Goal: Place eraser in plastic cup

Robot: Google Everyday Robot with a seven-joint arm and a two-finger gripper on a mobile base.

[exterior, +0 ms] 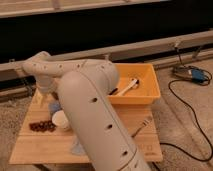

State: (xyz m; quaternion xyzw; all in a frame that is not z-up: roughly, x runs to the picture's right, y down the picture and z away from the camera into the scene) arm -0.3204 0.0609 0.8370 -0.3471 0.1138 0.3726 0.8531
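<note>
A white plastic cup stands on the left part of the wooden table. My arm fills the middle of the camera view, bends at the upper left and comes down to the gripper at the table's back left, just behind the cup. A small blue thing shows between the gripper and the cup; I cannot tell whether it is the eraser or whether it is held. No clear eraser shows elsewhere.
An orange bin with a white utensil stands at the back right. A pile of dark brown bits lies left of the cup. A fork lies at the right. A blue cloth lies at the front. Cables run on the floor.
</note>
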